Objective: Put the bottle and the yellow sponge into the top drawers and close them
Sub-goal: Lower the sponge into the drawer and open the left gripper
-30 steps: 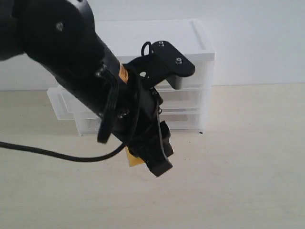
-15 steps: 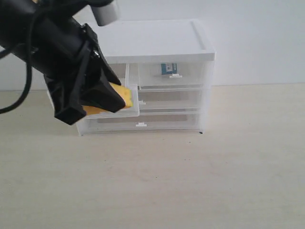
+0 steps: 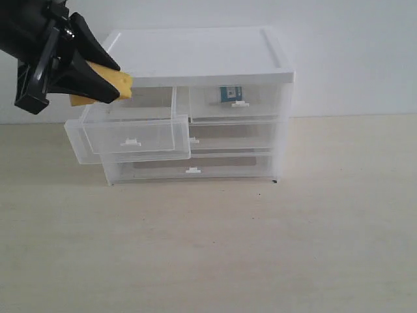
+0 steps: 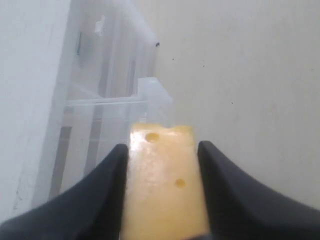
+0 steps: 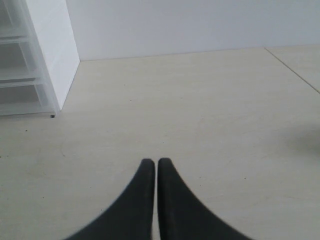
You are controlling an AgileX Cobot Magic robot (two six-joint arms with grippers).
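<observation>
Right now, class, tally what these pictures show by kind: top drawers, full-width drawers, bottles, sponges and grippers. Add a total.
Top drawers: 2
Full-width drawers: 2
Bottle: 1
Yellow sponge: 1
Grippers: 2 (left gripper, right gripper)
Total: 8

The left hand (image 3: 118, 83) half hides the yellow sponge (image 3: 112, 79); the bottle (image 3: 230, 93) shows only dimly.

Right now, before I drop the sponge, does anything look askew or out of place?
Nothing looks spilled or damaged. The top left drawer is pulled far out, its front hanging across the middle drawer; it may be sagging. The left gripper holds the yellow sponge over it.
</observation>
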